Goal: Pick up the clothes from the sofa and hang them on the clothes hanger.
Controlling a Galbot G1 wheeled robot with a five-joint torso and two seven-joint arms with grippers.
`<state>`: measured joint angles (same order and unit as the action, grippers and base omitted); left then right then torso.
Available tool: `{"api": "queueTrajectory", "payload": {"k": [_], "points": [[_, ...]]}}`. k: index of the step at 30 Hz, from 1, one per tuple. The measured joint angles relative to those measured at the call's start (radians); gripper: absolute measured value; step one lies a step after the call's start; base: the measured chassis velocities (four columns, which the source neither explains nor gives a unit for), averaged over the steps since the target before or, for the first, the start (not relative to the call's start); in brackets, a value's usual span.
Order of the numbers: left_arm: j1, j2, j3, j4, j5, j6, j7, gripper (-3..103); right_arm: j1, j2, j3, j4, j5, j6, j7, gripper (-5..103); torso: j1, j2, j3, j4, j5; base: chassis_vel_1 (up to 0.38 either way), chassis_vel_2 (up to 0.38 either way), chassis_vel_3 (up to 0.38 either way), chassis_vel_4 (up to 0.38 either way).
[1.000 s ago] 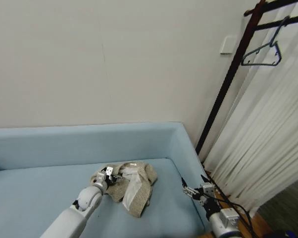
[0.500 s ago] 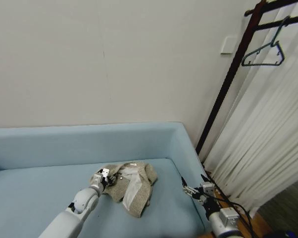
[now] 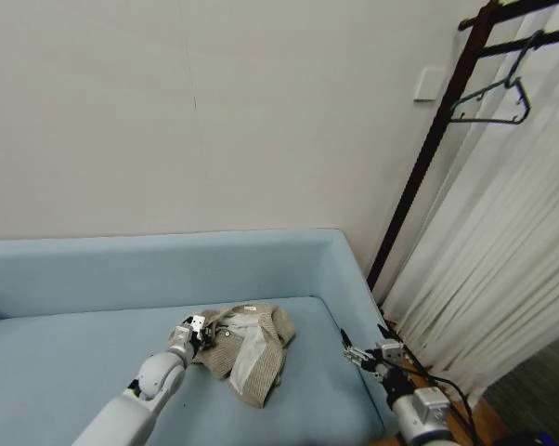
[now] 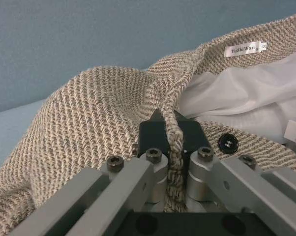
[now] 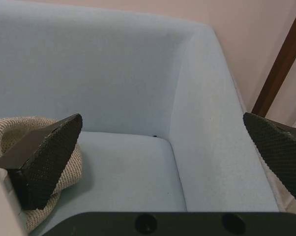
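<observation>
Your left gripper (image 4: 172, 140) is down on the sofa (image 3: 75, 269), and its jaws are clamped on the cardigan (image 3: 252, 348). They've got the thick knitted edge band, which runs straight up between the two pads. The beige knit bunches up on both sides of the closed jaws and carries on past the tips.

Just beyond the jaws on one side you've got a dark button (image 4: 228, 143). Past that the white lining (image 4: 236, 93) is open to view. The neck label (image 4: 245, 48) sits farther out again, well clear of the grip.

The cardigan is lying crumpled on the seat cushion. It's resting on the fabric, with only that edge band inside the jaws.

Your right gripper (image 3: 365, 356) is over by the sofa's far armrest, jaws spread wide with nothing between them. All you see in that gap is blue seat and the inside corner of the sofa. A bit of the beige knit peeks out behind one finger (image 5: 44, 157), and it's well apart from that gripper.

The hanger (image 3: 488, 98) is high on the dark rack (image 3: 428, 149), up by the white curtain (image 3: 502, 279). It's a long way above and beyond both sets of jaws.
</observation>
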<state>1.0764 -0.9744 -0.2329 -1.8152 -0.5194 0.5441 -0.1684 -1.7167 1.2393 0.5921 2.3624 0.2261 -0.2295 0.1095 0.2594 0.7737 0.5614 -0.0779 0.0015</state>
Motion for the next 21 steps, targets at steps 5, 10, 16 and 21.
{"api": "queueTrajectory", "payload": {"k": [5, 10, 16, 21], "points": [[0.014, 0.010, -0.011, -0.049, 0.000, 0.000, 0.001, 3, 0.047, -0.046, -0.061, -0.005, 0.041, -0.024, 0.051, 100, 0.000, 0.000, 0.000, 0.0000, 0.0000, 0.000, 0.000, 0.000, 0.000], [0.037, 0.025, -0.026, -0.104, 0.000, -0.018, 0.010, 3, 0.137, -0.111, -0.146, -0.023, 0.084, -0.057, 0.108, 100, 0.000, 0.000, 0.000, 0.0001, 0.0000, 0.000, 0.000, 0.000, 0.000], [0.093, 0.056, -0.057, -0.174, 0.003, -0.114, 0.064, 3, 0.284, -0.197, -0.302, -0.071, 0.180, -0.078, 0.204, 100, 0.000, 0.000, 0.000, 0.0000, -0.0001, 0.000, 0.000, 0.000, 0.000], [0.133, 0.079, -0.086, -0.217, 0.003, -0.129, 0.087, 3, 0.451, -0.238, -0.449, -0.138, 0.284, -0.106, 0.309, 100, 0.000, 0.000, 0.000, 0.0001, 0.0000, 0.000, 0.000, 0.000, 0.000]]}}
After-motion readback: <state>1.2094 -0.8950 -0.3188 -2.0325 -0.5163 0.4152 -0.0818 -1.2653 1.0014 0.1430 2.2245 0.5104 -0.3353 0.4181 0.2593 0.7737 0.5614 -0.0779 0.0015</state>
